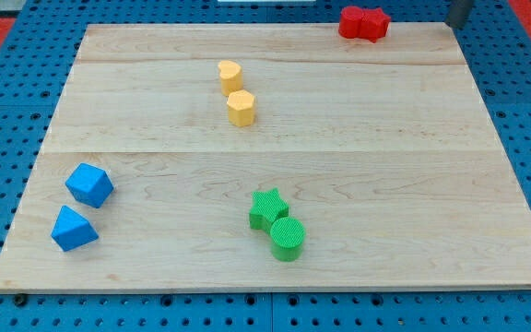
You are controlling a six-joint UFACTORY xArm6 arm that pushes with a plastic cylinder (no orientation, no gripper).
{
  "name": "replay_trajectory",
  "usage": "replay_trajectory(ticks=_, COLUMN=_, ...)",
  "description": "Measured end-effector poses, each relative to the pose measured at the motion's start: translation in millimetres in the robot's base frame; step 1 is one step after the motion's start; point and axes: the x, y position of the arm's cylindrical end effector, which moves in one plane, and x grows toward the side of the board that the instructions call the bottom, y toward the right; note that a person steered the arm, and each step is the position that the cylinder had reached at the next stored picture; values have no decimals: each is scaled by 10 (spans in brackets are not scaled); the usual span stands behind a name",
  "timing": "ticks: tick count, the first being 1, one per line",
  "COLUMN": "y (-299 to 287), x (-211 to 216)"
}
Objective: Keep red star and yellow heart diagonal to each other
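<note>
Red star [363, 22] sits at the bench [431, 184] top edge, diagonal from yellow heart [230, 75]; end effector state: cannot tell.

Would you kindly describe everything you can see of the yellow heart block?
The yellow heart is a small, matte block, plain yellow all over, with a flat top face and straight sides. It stands flat on the wooden board, in the upper middle of the view. Its lower-right edge meets or nearly meets the yellow hexagon just below it; no gap shows. Nothing else is near it: the red blocks sit far off at the view's top right. My tip shows at the view's top edge, right of the red blocks.
</note>
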Motion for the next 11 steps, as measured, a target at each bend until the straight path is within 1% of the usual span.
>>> replay_trajectory(ticks=1, y=-72, x=2)
replay_trajectory(ticks=2, y=-1358, x=16)
replay_trajectory(ticks=3, y=-2362, x=24)
replay_trajectory(ticks=4, y=-2541, x=109)
replay_trajectory(ticks=6, y=-2385, x=425)
replay_trajectory(ticks=8, y=-2313, x=455)
replay_trajectory(ticks=9, y=-1853, x=658)
replay_trajectory(ticks=10, y=-1853, x=859)
replay_trajectory(ticks=11, y=-2175, x=1013)
